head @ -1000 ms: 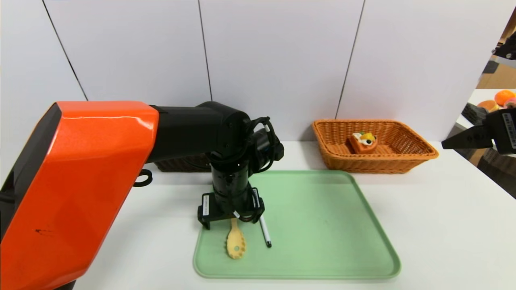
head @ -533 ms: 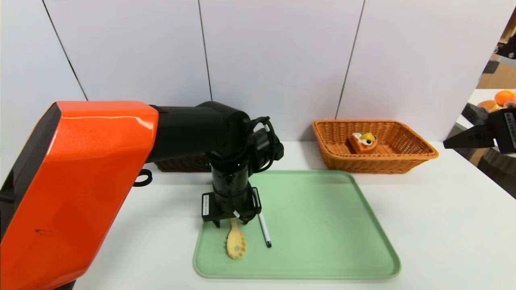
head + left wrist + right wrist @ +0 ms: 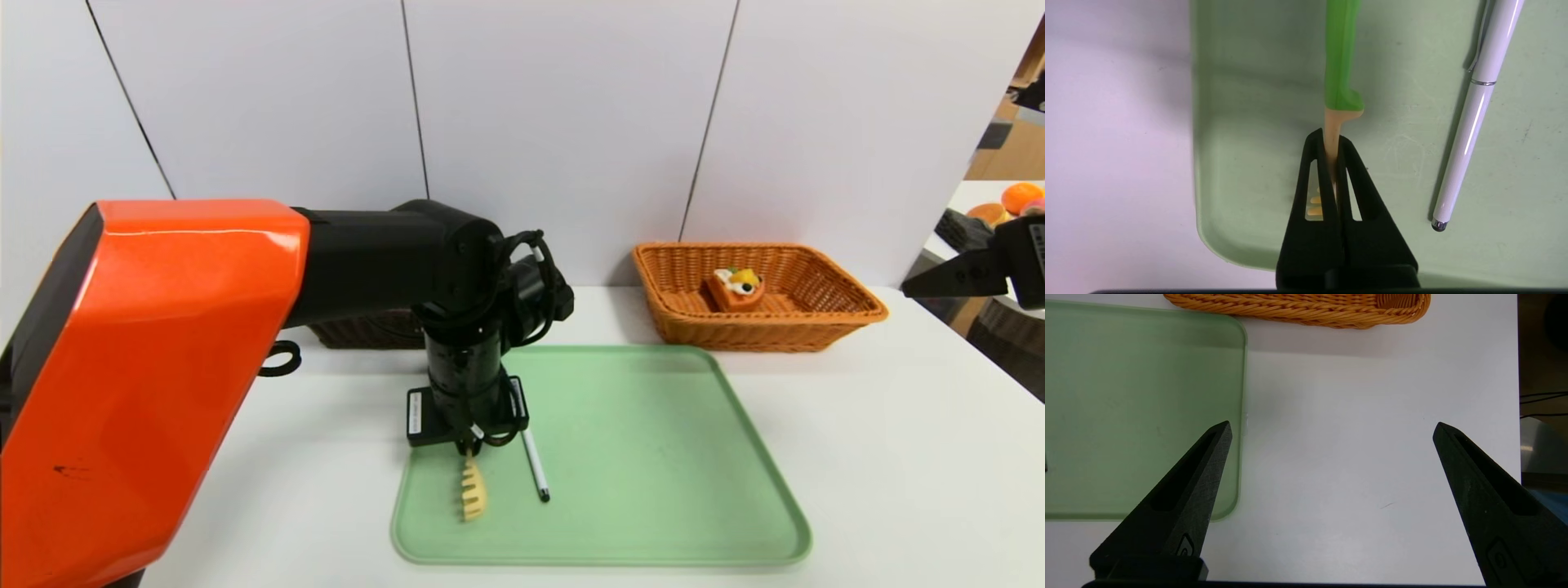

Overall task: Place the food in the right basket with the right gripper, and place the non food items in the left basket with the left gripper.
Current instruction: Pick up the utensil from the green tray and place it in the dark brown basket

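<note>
My left gripper (image 3: pixel 467 445) (image 3: pixel 1332 136) is down over the near left part of the green tray (image 3: pixel 653 457), shut on the pale neck of the yellow pasta spoon (image 3: pixel 471 492) just below its green handle (image 3: pixel 1342 61). The spoon's head stands on edge on the tray. The white pen (image 3: pixel 535 467) (image 3: pixel 1470 122) lies loose beside it. The food (image 3: pixel 736 287), a cream-topped waffle wedge, sits inside the right basket (image 3: pixel 849 314) (image 3: pixel 1298 308). My right gripper (image 3: pixel 914 287) (image 3: pixel 1331 426) hovers open and empty over the table's right side. The left basket (image 3: pixel 367 331) is mostly hidden behind my left arm.
The tray (image 3: pixel 1126 396) fills the middle of the white table, with the baskets behind it against the wall panels. A second table at the far right holds an orange (image 3: pixel 1020 196) and a bun. A black cable loop (image 3: pixel 282 359) hangs under my left arm.
My left gripper closed from open onto the spoon's neck, and the spoon's head turned from lying flat to standing on edge. The right gripper stayed in place.
</note>
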You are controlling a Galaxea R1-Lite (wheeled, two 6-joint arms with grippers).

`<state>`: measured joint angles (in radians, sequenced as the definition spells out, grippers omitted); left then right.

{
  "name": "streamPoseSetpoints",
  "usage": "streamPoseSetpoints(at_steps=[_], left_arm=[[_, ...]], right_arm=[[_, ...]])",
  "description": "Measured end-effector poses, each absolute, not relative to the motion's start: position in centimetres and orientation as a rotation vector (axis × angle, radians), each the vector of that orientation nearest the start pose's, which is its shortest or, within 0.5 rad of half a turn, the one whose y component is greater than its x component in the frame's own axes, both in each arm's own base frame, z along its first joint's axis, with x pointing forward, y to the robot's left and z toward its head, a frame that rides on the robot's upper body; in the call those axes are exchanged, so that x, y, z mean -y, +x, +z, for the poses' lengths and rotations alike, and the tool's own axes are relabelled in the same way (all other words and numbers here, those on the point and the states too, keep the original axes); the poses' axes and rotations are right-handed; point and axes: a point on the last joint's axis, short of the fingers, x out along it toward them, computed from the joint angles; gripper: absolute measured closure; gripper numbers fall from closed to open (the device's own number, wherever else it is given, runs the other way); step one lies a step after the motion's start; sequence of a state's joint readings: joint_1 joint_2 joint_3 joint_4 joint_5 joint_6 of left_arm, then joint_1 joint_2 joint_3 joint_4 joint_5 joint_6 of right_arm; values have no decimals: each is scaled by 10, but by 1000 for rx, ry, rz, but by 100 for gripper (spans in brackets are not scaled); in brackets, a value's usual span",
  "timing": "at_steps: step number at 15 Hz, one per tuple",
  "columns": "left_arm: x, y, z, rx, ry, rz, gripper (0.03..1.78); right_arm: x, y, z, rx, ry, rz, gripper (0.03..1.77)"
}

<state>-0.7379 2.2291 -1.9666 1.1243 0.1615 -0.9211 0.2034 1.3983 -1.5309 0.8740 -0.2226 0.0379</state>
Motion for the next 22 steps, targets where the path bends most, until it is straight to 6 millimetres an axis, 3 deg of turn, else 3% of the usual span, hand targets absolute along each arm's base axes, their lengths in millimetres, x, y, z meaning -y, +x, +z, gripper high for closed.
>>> streamPoseSetpoints(at_steps=[4,7,11,14,18,22], left_arm=[[259,290,168,-1318,-172,124,175],[257,279,184,-1300,-156,86,175],[245,252,236,-1180,-140,-52,175],[221,240,281,-1013,-192,-134,175],[168,269,320,-736,-283,-94,175],[120,318,318,-624,-364,36,175]], right_arm=[[-33,184,325,-724,-118,-33,10],[-32,184,322,-736,-116,-39,10],[-30,185,321,-741,-114,-47,10],[-30,187,319,-748,-116,-51,10],[-31,191,316,-764,-118,-47,10],[-31,190,316,-762,-114,-47,10]])
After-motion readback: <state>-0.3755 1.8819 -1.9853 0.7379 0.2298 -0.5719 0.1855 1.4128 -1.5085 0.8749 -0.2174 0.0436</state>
